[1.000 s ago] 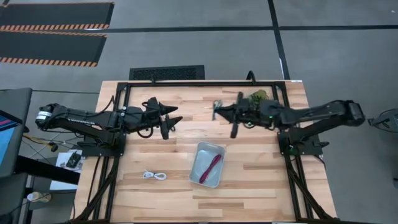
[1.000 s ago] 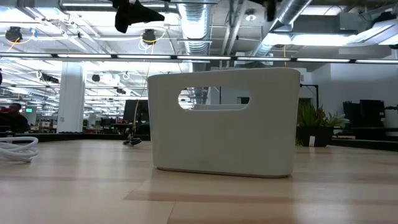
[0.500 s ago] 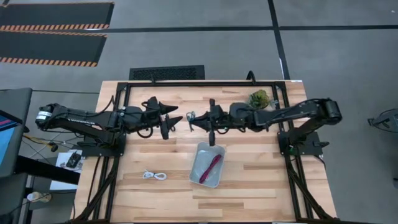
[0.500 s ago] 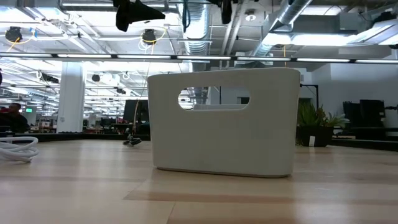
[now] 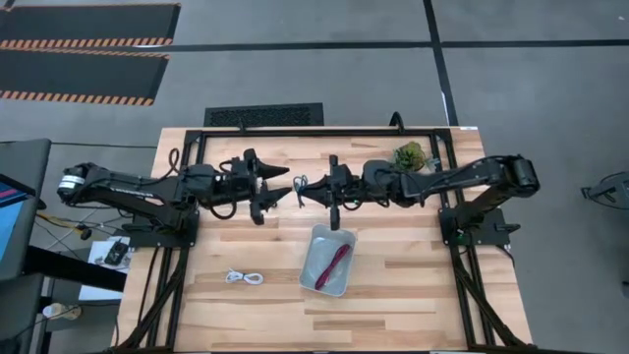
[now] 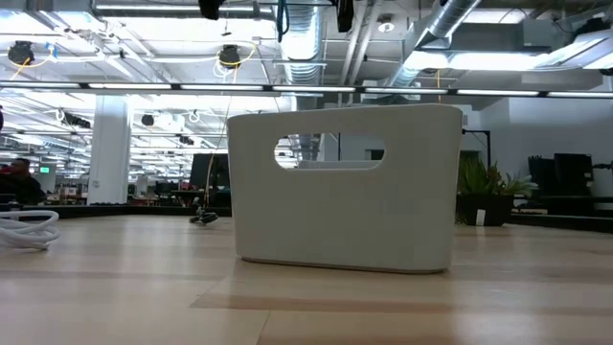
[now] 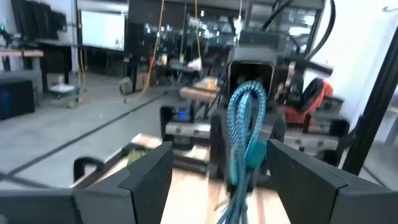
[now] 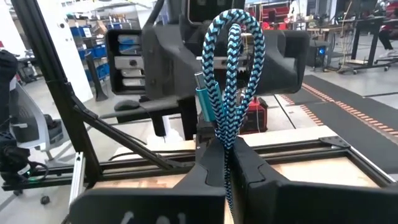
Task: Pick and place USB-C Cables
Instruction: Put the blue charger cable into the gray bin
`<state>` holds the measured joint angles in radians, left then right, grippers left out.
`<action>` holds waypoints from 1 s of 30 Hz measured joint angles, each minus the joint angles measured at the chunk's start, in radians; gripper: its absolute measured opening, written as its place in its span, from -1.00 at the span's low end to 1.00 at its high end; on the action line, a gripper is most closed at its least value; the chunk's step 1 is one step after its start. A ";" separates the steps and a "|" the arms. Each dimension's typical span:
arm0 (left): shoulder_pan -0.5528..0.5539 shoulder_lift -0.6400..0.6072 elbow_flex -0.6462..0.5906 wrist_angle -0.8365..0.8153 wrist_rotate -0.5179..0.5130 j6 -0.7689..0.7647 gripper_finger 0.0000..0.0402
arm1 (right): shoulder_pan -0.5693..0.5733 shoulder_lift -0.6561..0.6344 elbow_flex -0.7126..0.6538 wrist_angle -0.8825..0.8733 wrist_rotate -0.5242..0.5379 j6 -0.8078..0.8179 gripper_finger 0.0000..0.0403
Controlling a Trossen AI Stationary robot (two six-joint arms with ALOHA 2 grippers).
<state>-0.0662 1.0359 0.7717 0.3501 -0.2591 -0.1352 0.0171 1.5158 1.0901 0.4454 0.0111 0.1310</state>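
Seen level from the table top, the tray [image 6: 345,192] wall hides whatever lies inside it, and both grippers are cut off at the top edge. A white cable [image 6: 24,230] is clipped by that picture's left edge. From above, the teal cable [image 5: 300,187] is a small loop between the grippers. The left wrist view is blurred; the teal cable's lower end runs off the edge.
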 joint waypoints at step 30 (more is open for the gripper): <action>0.001 0.111 0.032 0.086 0.046 0.064 0.00 | 0.000 0.002 -0.001 0.005 -0.037 0.007 -0.96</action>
<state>-0.0654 1.1473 0.8036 0.4362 -0.2131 -0.0709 0.0170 1.5177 1.0893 0.4507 -0.0256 0.1378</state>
